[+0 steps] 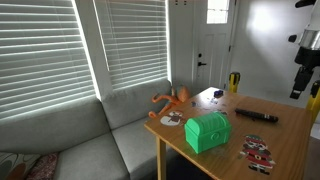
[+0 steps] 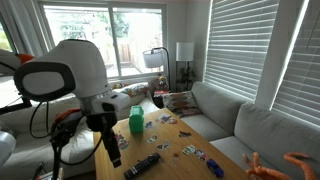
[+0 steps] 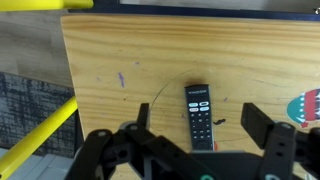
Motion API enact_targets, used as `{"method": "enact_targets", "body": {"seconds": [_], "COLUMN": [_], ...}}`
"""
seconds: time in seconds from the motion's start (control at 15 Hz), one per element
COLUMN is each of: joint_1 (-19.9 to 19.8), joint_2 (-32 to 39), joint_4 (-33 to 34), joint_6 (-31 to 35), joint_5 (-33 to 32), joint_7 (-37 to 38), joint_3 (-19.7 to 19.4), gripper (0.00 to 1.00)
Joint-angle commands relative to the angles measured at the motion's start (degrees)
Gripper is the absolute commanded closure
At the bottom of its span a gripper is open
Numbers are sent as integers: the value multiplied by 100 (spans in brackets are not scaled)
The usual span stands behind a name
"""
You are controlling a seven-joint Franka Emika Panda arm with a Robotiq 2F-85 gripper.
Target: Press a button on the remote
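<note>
The remote (image 3: 199,108) is a slim black bar lying flat on the wooden table (image 3: 110,50), buttons up. It also shows in both exterior views (image 1: 257,116) (image 2: 142,165). My gripper (image 3: 198,122) is open and empty, and hangs above the table. In the wrist view the remote lies between its two fingers, and neither finger touches it. The gripper also shows in both exterior views (image 1: 297,88) (image 2: 113,152), well above the tabletop.
A green chest (image 1: 208,131) (image 2: 136,122) stands on the table. Flat red-white-black patterned items (image 1: 258,150) (image 3: 305,105) lie around it. An orange toy (image 1: 172,100) lies at the table's edge by the grey sofa (image 1: 70,140). A yellow bar (image 3: 35,140) runs beside the table.
</note>
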Motion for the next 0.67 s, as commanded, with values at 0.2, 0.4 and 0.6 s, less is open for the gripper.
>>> {"method": "enact_targets", "body": {"seconds": [0.2,0.4,0.6], "joint_1": [101,160,238], "joint_2": [991,1185,1353], "joint_4": [458,457,430], "joint_6": [605,828,1001], "joint_5": [110,256,450], "joint_7": [-924,-1260,-1519], "joint_3": [-424,-533,-610], "gripper": [59,81,99]}}
